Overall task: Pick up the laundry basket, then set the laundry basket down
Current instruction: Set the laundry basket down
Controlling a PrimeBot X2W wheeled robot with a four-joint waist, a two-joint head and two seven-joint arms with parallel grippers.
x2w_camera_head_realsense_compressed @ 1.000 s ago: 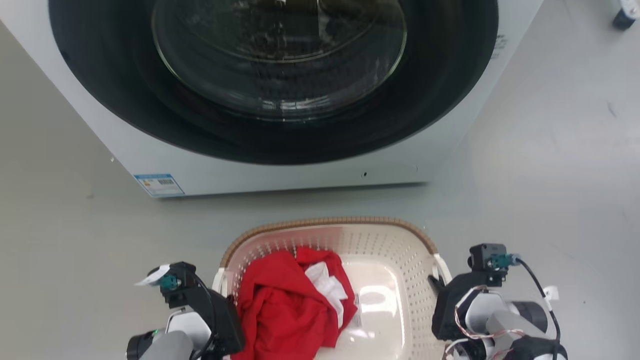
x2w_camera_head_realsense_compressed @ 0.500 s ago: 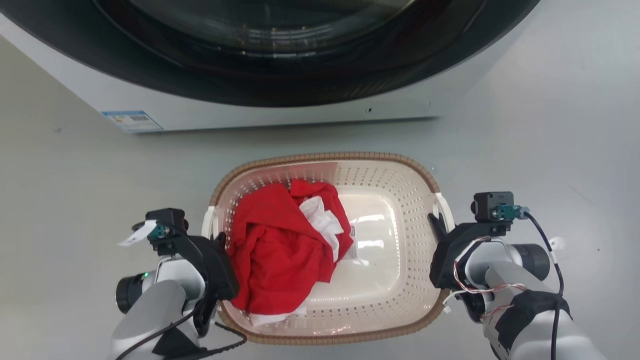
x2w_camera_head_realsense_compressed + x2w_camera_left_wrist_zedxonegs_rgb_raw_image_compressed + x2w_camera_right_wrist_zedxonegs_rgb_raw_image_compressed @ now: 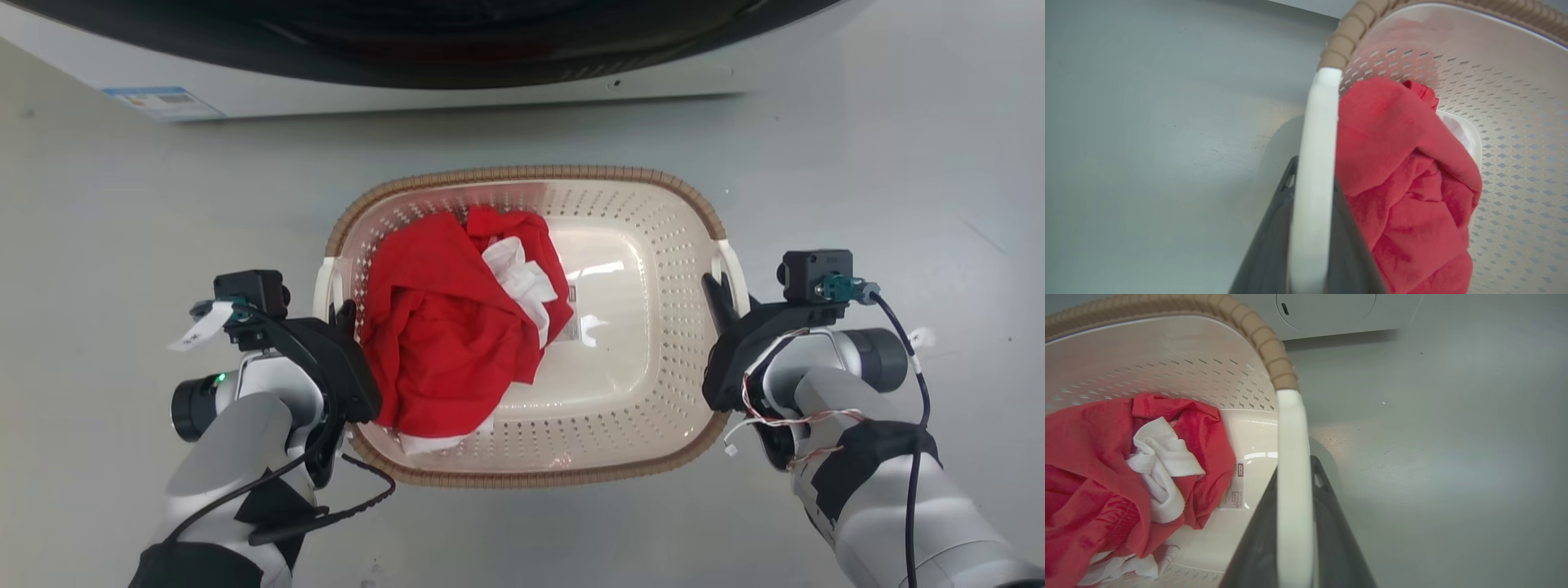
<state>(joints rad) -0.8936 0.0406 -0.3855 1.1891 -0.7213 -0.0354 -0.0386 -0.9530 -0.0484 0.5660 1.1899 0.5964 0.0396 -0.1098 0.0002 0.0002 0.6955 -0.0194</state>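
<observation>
A: Largest first. Grey floor (image 3: 122,204) all round. White washer (image 3: 702,75) along the top of the head view, its dark door cut off by the edge, a blue sticker (image 3: 159,102) on its lower left corner.

B: Noted. The laundry basket (image 3: 531,173)?

A: In front of the washer, apart from it, with bare floor between. It sits square between the two arms, brown rim up, perforated cream walls. I cannot tell whether its bottom touches the floor.

B: Contents?

A: A red garment (image 3: 433,343) bunched in the robot's left half, lying against that wall. A white cloth (image 3: 518,282) is folded into it near the middle, and more white shows under its near edge. The right half is bare plastic, with a small printed label (image 3: 574,327) on the bottom beside the red.

B: Left tool (image 3: 343,318)?

A: At the basket's left side. In the left wrist view the left tool (image 3: 1312,175) has one dark finger on each side of the white left handle (image 3: 1316,143), narrow, clamped on it. The red garment (image 3: 1404,163) is just inside.

B: Right tool (image 3: 722,294)?

A: Mirror of that. In the right wrist view the right tool (image 3: 1294,469) pinches the white right handle (image 3: 1290,428) between both fingers. The washer's base (image 3: 1331,314) shows beyond the rim.
</observation>
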